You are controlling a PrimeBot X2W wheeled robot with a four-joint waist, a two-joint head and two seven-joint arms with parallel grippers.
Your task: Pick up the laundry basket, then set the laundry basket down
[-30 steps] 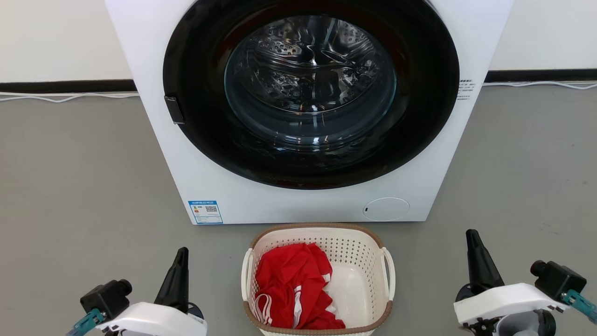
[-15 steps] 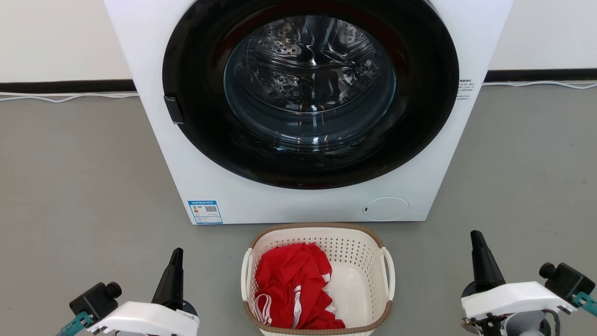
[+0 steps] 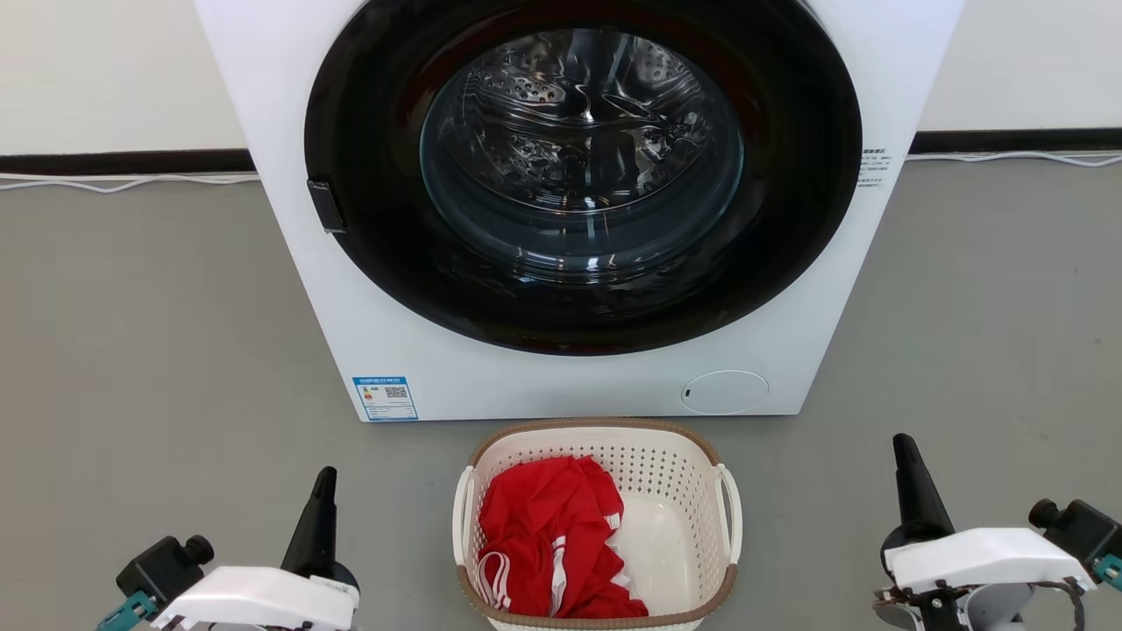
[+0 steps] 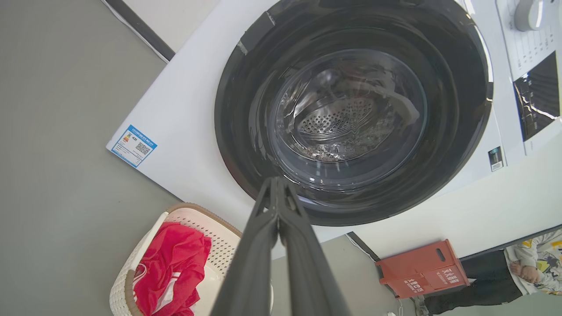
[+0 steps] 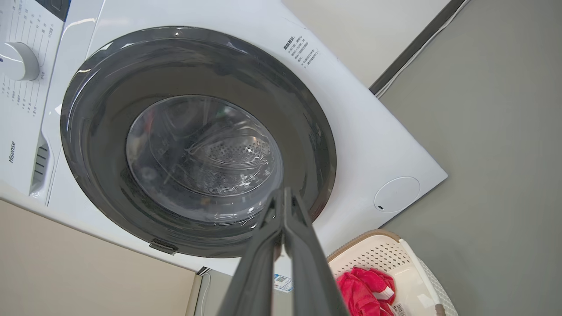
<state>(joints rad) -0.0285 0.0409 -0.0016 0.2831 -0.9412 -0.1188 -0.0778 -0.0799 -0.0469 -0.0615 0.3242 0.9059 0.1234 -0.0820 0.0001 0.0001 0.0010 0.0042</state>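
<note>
i see the laundry basket (image 3: pixel 649 469) standing upright on the grey floor (image 3: pixel 131 350), just in front of the washing machine (image 3: pixel 570 390) and midway between my two arms. my left gripper (image 3: pixel 324 480) and right gripper (image 3: pixel 905 449) are both clenched on nothing, fingers pressed together and pointing toward the machine, each well out to its own side of the basket. this layout fits a basket waiting to be lifted as well as one already put back down, so i won't call it either way. i judge it light: thin perforated plastic with only a crumpled red garment (image 3: pixel 548 535) inside, heaped toward my left, so it may tip slightly that way. the walls look a bit flexible and the plastic smooth, likely slippery under hard fingers. the sensible holds are the white left handle (image 3: pixel 459 517) and right handle (image 3: pixel 733 513), taken together to keep the basket level.
</note>
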